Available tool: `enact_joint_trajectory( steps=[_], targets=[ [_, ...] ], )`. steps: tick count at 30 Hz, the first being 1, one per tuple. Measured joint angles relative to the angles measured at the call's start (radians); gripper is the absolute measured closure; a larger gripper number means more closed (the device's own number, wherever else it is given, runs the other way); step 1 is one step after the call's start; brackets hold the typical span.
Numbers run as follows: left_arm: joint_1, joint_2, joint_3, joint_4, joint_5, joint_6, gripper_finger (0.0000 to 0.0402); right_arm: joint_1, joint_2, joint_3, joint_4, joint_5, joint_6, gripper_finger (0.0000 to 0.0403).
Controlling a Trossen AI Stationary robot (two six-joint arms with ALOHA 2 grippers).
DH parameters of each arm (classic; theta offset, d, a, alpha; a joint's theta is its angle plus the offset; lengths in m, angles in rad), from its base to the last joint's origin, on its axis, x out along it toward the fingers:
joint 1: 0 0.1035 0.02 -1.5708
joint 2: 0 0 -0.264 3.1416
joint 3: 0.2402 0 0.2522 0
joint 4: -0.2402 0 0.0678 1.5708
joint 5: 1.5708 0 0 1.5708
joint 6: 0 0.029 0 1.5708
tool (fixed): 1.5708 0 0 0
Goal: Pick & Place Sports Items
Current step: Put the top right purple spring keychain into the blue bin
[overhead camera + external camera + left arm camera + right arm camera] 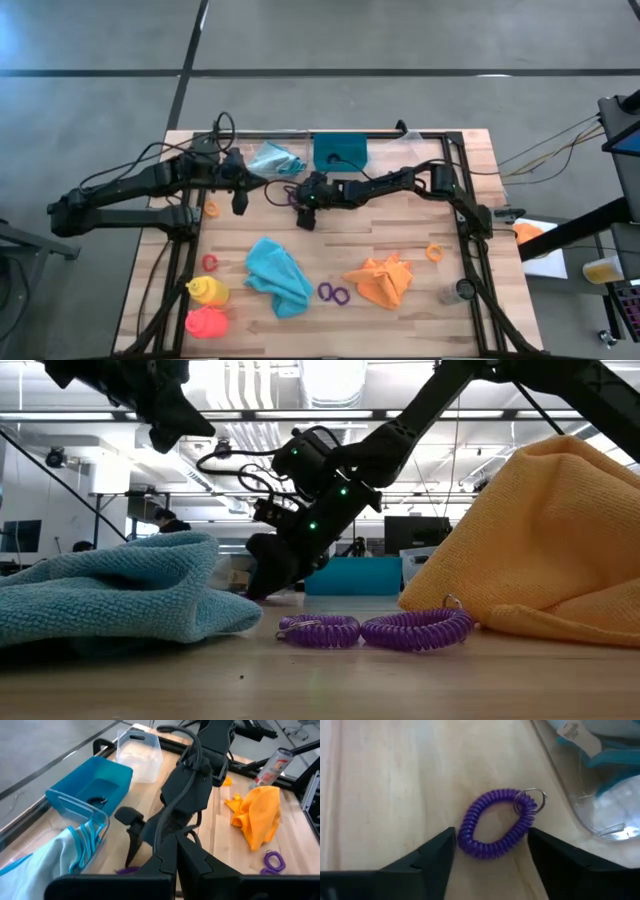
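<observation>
Purple coiled ring (496, 830) with a small metal key loop lies flat on the wooden table (395, 780) beside a clear plastic tray (600, 795), framed between the right gripper's (490, 852) wide-spread fingers, evidently lined up for a pinch.

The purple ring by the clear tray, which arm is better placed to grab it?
Right. The right gripper is open with a finger on each side of the purple ring, just above the table. The left gripper sits farther off, not lined up with it.
</observation>
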Motion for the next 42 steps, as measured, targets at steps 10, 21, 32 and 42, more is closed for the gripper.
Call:
enact_joint_trajectory(
  steps=[10,21,32,42],
  targets=[
    [0.000,0.007,-0.029,0.012,0.001,-0.004,0.0393,-0.009,-0.006,-0.001,-0.053,-0.029,-0.050,0.0376],
    [0.000,0.030,-0.124,0.165,0.001,-0.004,0.0393,0.009,-0.204,-0.013,-0.388,0.100,-0.083,0.0388],
    [0.000,0.030,-0.161,0.207,0.001,-0.004,0.0393,-0.057,-0.474,-0.093,-0.515,0.404,-0.041,0.0389],
    [0.000,0.030,-0.161,0.207,0.001,-0.004,0.0393,-0.293,-0.449,-0.140,-0.474,0.150,-0.041,0.0363]
  ],
)
